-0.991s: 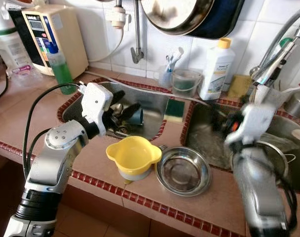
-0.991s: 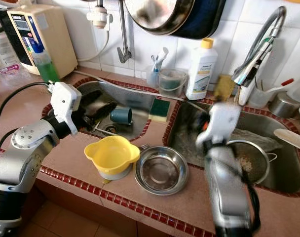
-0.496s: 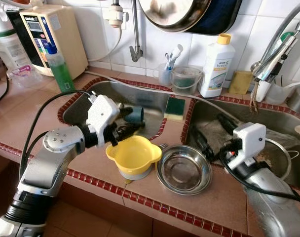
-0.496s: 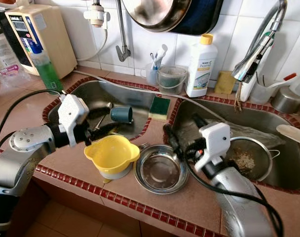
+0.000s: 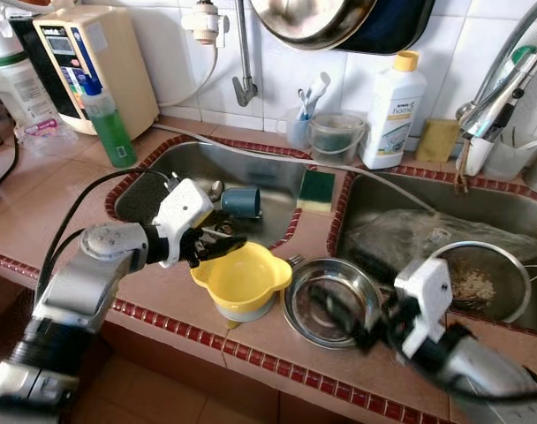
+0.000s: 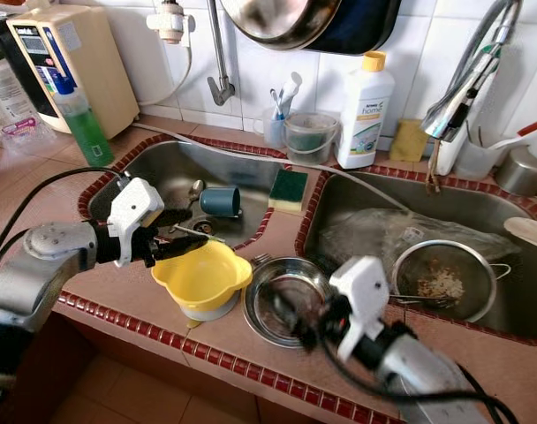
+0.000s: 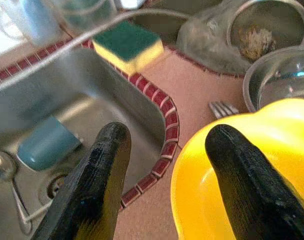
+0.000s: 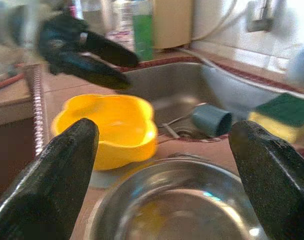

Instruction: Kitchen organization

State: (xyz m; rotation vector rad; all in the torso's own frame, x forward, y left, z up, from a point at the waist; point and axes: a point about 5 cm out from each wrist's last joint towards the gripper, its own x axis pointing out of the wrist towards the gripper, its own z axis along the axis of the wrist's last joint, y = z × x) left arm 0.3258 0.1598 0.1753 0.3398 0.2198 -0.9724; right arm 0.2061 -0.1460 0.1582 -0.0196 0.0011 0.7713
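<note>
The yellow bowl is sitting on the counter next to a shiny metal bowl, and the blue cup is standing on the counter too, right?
Not quite. The yellow bowl does sit on the counter beside the metal bowl, but the blue cup is not on the counter. It lies on its side down in the left sink, as the left eye view shows.

Each arm is a rounded silver shell ending in a boxy white wrist housing, from which two long, tapered black fingers extend: the left gripper [image 5: 223, 246] and the right gripper [image 6: 288, 315]. Black cables loop in an arc along the left forearm, and more black cable trails beside the right wrist housing.
</note>
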